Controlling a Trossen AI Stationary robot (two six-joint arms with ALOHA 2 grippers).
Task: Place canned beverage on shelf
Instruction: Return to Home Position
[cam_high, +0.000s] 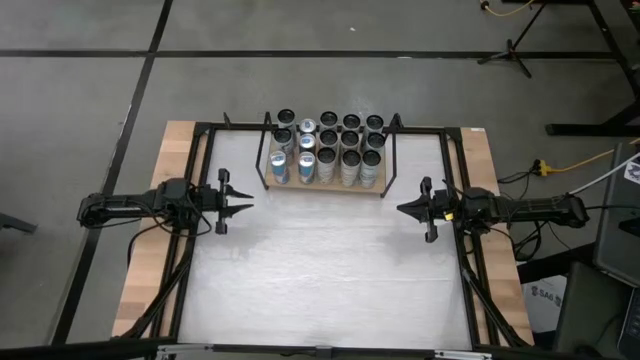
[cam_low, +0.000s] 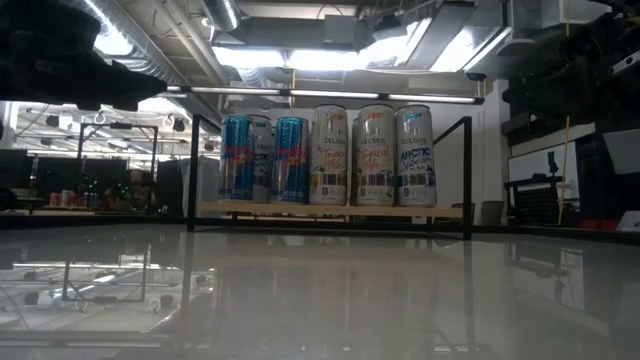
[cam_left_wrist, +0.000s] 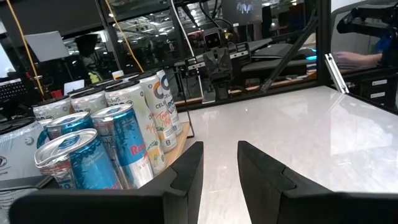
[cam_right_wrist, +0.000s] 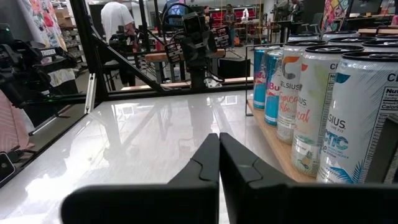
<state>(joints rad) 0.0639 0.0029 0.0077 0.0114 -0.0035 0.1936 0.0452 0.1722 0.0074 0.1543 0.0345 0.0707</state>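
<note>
the celsius and red bull cans (cam_high: 328, 150) stand packed in rows on the shelf (cam_high: 383, 189) at the tabletop's (cam_high: 330, 280) 12 o'clock, so both arms sit clear: left gripper (cam_high: 245, 205) at 9 o'clock, fingers apart, right gripper (cam_high: 403, 208) at 3 o'clock, fingers together, both empty.

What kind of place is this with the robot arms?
Probably a robot lab or workshop: the left gripper and right gripper hang over a framed table, cables trail over the concrete floor, with bare ceiling ducts.
</note>
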